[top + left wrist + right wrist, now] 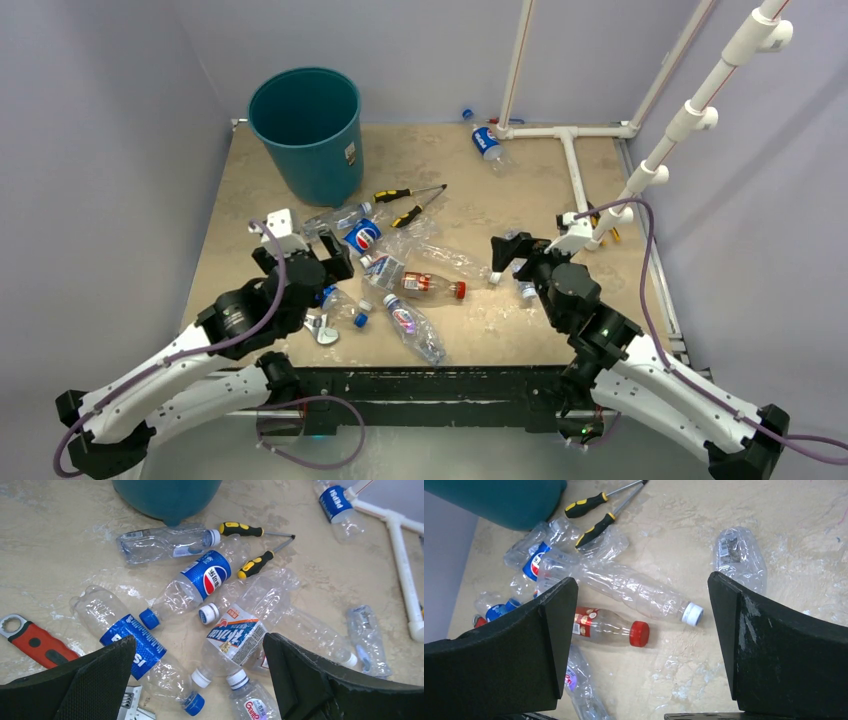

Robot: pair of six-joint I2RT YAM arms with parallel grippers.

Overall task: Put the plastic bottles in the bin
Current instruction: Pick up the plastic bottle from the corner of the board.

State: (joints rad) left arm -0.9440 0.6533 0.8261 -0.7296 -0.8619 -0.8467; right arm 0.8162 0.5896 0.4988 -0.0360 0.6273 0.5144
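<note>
While outside one bin (312,160), ten bottles (210,577), two screwdrivers (240,529), one wrench (37,642).

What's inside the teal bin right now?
Only bare inner wall shows inside the bin; nothing is visible in it. Its near wall covers the bottom, so that part cannot be checked.

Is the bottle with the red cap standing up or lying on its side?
Lying on its side. The red-capped bottle rests lengthwise on the table, cap pointing sideways rather than up.
</note>
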